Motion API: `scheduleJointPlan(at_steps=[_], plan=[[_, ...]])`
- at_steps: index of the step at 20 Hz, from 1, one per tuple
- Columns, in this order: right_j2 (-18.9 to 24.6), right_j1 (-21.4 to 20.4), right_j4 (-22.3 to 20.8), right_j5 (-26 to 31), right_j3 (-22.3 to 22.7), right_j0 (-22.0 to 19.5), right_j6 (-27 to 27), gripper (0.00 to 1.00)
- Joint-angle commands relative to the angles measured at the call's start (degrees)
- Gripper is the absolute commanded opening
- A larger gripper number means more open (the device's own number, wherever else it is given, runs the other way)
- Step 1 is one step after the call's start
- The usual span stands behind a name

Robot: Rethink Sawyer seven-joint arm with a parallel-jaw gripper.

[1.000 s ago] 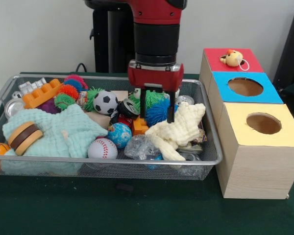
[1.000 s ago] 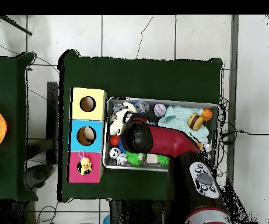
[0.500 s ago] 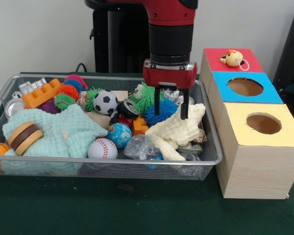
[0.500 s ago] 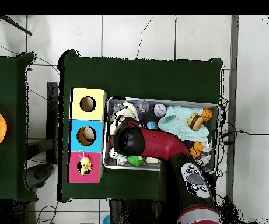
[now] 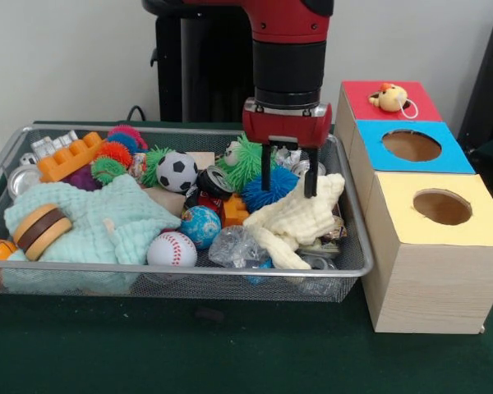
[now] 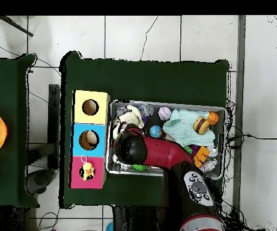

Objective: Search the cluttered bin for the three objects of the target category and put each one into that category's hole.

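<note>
One arm vertical | hand (image 5: 289,174) open | over yellow cloth (image 5: 294,220)

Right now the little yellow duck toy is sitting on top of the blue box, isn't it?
Not quite. The little yellow duck toy is sitting on top of the red box, not the blue box. The blue box only has an open hole on top. The front view shows this.
</note>
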Motion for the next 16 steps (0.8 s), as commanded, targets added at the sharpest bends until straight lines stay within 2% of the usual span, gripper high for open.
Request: scheduleJointPlan(at_steps=[1,9,16], plan=[[-0.03,1.20,3.09,-4.54,3.74,1.37,13.65,1.00],[-1.51,2.42,5.99,-7.21,4.67,4.65,15.02,1.00],[-2.71,5.65,7.76,-10.23,3.35,6.36,14.55,1.00]])
